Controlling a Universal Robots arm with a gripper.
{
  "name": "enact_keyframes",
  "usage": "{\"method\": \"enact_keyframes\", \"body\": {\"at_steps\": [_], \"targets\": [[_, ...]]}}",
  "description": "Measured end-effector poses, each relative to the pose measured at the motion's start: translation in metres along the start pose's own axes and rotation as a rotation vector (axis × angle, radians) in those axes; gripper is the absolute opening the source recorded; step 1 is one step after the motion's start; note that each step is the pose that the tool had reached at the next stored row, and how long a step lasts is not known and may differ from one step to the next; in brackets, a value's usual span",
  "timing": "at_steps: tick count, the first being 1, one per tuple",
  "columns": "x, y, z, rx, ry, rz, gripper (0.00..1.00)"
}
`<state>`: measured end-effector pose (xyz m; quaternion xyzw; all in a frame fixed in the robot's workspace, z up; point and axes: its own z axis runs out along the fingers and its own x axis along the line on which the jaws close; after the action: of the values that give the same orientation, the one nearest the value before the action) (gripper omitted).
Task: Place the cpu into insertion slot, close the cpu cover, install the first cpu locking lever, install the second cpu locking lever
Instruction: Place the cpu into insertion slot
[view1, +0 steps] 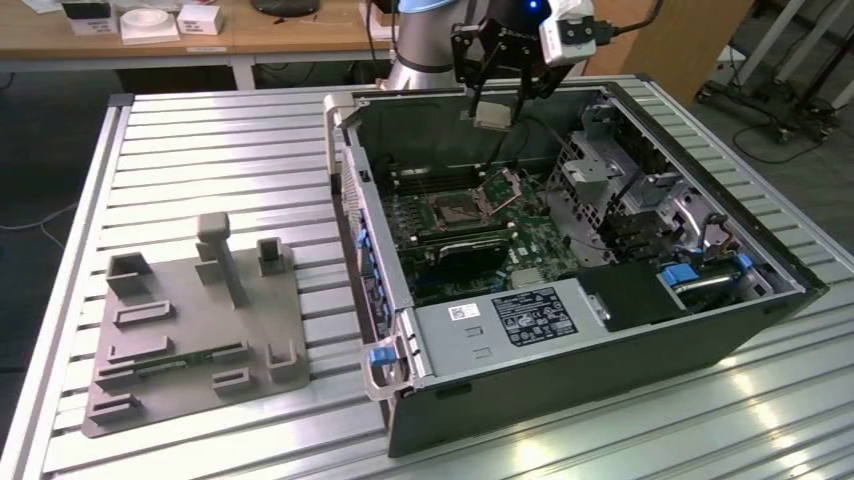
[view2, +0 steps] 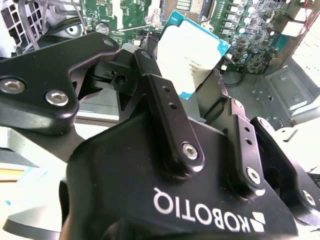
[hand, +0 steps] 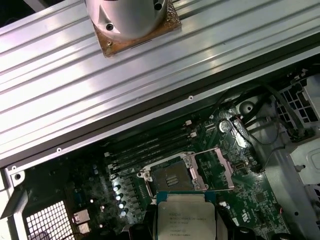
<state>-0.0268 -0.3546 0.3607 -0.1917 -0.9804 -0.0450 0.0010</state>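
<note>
My black gripper (view1: 494, 104) pinches the pale silvery square cpu (view2: 192, 50), fingers (view2: 165, 100) hiding its side edges. The dark-centred silver-rimmed insertion slot (hand: 172, 178) sits uncovered.

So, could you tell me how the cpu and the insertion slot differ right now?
The cpu is pale and silvery; the slot has a dark centre inside a metal rim. The cpu is gripped in the pincer, up above the open case; the slot lies down on the green board inside it. The slot is empty, its cover swung open. Both are square.
</note>
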Motion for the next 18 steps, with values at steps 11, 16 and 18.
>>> {"method": "enact_keyframes", "body": {"at_steps": [11,16,18], "targets": [[0.0001,-0.0001,0.0002,-0.0008,-0.0034,0.038,0.54],[0.0001,-0.0001,0.0002,-0.0011,-0.0049,0.055,0.54],[0.0001,-0.0001,0.0003,-0.0013,-0.0055,0.062,0.54]]}}
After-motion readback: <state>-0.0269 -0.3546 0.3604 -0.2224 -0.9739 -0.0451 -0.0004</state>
